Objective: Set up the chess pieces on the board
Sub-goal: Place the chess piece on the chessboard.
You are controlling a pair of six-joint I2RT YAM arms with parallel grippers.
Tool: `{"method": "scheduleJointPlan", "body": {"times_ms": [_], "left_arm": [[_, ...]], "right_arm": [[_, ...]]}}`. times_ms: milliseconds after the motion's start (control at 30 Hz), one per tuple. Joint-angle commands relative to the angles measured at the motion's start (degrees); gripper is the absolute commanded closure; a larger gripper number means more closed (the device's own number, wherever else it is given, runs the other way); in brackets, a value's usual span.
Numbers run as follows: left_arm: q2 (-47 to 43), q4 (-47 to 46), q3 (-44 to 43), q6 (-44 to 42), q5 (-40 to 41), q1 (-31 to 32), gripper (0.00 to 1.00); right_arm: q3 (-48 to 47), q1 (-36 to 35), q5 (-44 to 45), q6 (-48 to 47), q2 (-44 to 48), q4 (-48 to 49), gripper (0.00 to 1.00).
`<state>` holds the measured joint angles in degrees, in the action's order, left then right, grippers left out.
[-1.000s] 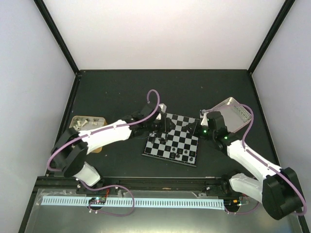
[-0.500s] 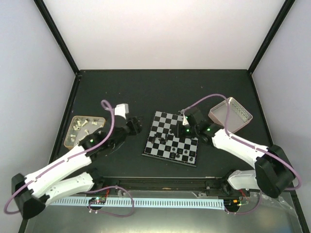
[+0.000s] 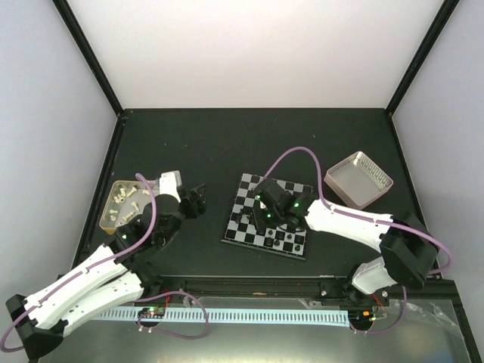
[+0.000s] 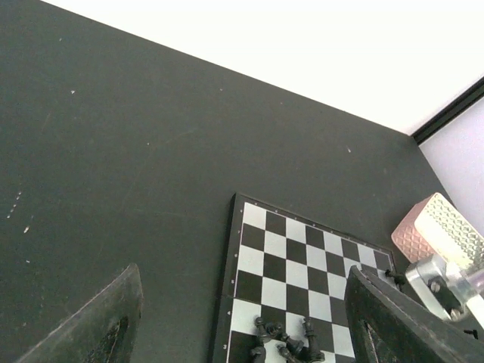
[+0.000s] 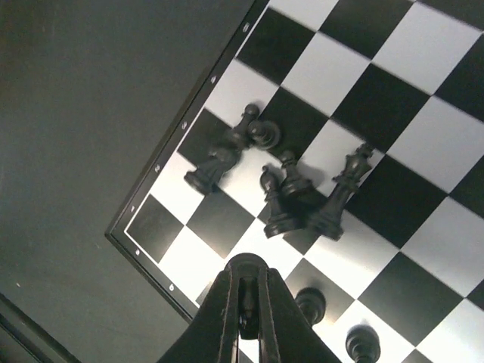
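The board [image 3: 281,198] of black and silver checks lies mid-table. Black chess pieces [image 3: 286,240] stand near its front edge. In the right wrist view a cluster of chess pieces [image 5: 302,198] leans together, two more lie tipped over [image 5: 225,153], and others stand upright [image 5: 311,304]. My right gripper [image 3: 262,222] hangs over the board's near-left part, its fingers [image 5: 261,299] shut, just in front of the cluster. My left gripper [image 3: 193,200] is off the board to the left, open and empty; its wrist view shows the board [image 4: 301,255] and pieces [image 4: 291,344] between the wide fingers [image 4: 113,318].
A tan wooden-rimmed tray [image 3: 113,224] with white pieces sits at the left, close to the left arm. A pink-rimmed metal tray [image 3: 360,180] stands to the right of the board, also seen as a pink tray [image 4: 427,231] from the left wrist.
The left arm has drawn back from the board to the left, its jaws opening wider. The right arm has swung from the board's right part across to its left part, still shut.
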<state>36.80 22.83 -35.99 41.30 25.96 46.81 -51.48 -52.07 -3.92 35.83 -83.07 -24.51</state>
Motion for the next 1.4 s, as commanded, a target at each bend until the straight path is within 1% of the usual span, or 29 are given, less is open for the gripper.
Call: {"method": "scheduleJointPlan", "body": {"times_ms": [0,133,267,400,567,667,733,800,967,1133,1233,1367], "left_arm": [[-0.35,1.70,0.20,-0.74,1.85,-0.43,0.25],[-0.49,1.80,0.39,-1.01,2.55,-0.48,0.25],[-0.58,2.04,0.30,-1.13,3.13,-0.44,0.25],[-0.88,2.47,0.30,-1.06,3.48,-0.47,0.25],[-1.24,2.99,0.61,-0.75,3.62,-0.44,0.25],[-1.34,2.98,0.79,-0.52,3.54,-0.44,0.24],[-1.38,2.94,0.83,-0.43,3.57,-0.49,0.24],[-1.33,2.71,0.90,-0.34,3.49,-0.41,0.24],[-1.03,1.01,1.65,0.00,3.32,-0.50,0.24],[-0.47,-0.67,2.68,1.21,3.05,-0.49,0.25],[0.29,-0.57,2.31,1.11,2.44,-0.55,0.24],[0.80,-0.22,2.26,1.37,1.84,-0.54,0.24]], "right_arm": [[-3.04,-4.23,7.88,-1.95,-1.72,-6.91,0.99],[-4.23,-7.52,10.98,-1.15,-3.21,-10.34,0.99],[-4.74,-10.02,12.53,-0.62,-5.24,-11.07,0.99],[-5.92,-11.51,12.99,-0.59,-7.34,-11.97,0.99],[-6.27,-12.68,13.73,-0.37,-7.34,-13.30,0.99],[-5.65,-12.74,13.15,-0.46,-4.67,-13.54,0.99],[-4.88,-12.70,12.88,-0.03,-1.37,-14.05,0.99],[-3.53,-12.63,14.44,1.22,2.84,-15.66,0.99],[1.34,-12.61,18.30,6.82,10.62,-22.42,0.99],[7.03,-12.59,17.76,11.01,16.37,-26.57,0.99],[9.97,-12.61,17.46,11.96,17.60,-26.52,0.99],[11.04,-12.60,17.02,11.14,16.01,-23.93,0.99]]}}
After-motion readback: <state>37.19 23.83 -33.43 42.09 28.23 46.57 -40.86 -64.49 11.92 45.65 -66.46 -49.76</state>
